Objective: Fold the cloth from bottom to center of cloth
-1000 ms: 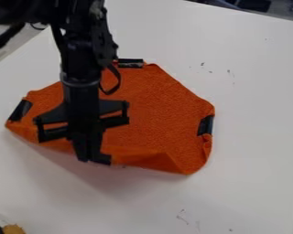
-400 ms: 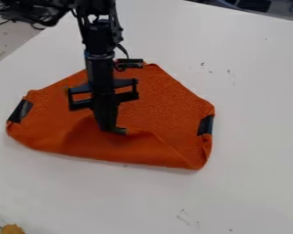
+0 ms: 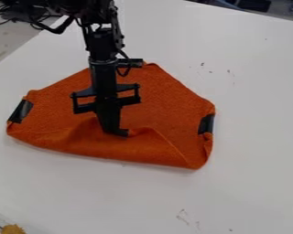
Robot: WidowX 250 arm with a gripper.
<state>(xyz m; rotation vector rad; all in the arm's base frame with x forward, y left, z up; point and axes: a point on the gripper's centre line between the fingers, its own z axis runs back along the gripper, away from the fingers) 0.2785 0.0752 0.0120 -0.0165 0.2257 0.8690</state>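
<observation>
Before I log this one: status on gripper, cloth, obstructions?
Gripper closed on orange cloth. Bottom flap folded toward center. Black arm hides part of the cloth.

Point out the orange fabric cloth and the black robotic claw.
Orange fabric cloth (image 3: 172, 104): camera view, on its flat right part.
Black robotic claw (image 3: 114, 130): camera view, at its lower tip.

"What is this surface, please?"

"It is a flat white table (image 3: 253, 123). On it lies one orange, many-cornered fabric cloth (image 3: 164, 98), nearer to the table's left edge."

"And between the cloth and the far edge?"

"There are some small dark marks (image 3: 228, 71). Similar marks (image 3: 182, 215) are also on the near part."
</observation>
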